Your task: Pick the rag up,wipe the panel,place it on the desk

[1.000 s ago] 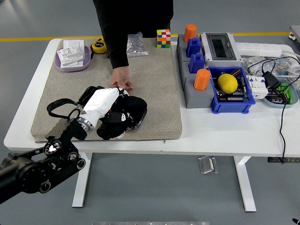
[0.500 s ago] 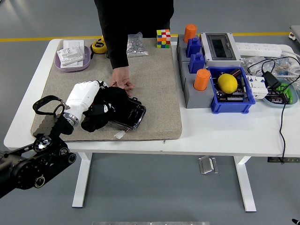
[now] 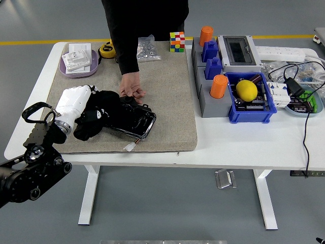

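The black rag (image 3: 96, 118) is lying bunched over the left end of the dark panel (image 3: 133, 121) on the mat (image 3: 167, 96), and the robot's left hand (image 3: 73, 104) is gripping it with fingers curled in. A person's hand (image 3: 132, 90) is steadying the panel's far edge. If that hold slips, the panel risks sliding across the counter (image 3: 238, 142); the rag is hiding the fingertips.

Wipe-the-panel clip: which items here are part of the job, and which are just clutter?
In the job: rag, panel, left hand on the rag, a person's hand at the panel's far edge.

Clutter: cube, lemon, orange cups, blue bin, tape measure, purple tray.
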You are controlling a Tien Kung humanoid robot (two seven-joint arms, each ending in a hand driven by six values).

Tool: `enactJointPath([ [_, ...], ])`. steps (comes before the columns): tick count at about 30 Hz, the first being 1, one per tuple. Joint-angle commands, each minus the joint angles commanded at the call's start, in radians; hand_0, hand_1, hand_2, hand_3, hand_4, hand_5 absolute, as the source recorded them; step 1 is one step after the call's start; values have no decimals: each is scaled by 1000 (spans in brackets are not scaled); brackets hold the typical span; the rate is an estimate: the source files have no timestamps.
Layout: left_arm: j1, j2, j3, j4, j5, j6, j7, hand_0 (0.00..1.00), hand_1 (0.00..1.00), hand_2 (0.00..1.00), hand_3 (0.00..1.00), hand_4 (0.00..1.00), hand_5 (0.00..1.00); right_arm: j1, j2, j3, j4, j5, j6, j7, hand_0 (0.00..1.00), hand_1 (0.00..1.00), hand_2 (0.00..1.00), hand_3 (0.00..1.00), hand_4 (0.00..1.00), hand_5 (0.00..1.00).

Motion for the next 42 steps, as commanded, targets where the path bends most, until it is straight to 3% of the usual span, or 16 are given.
enactJointPath([
  [30,26,34,-171,111,31,11,-16,208,163,486,387,441,2,4,1,9,1,-3,-1,-2,691,578,649,583,998,546],
  [42,10,12,-179,284,-86,68,-122,210,202,486,400,456,2,10,1,9,3,-5,-1,-6,691,578,649,583,998,546],
])
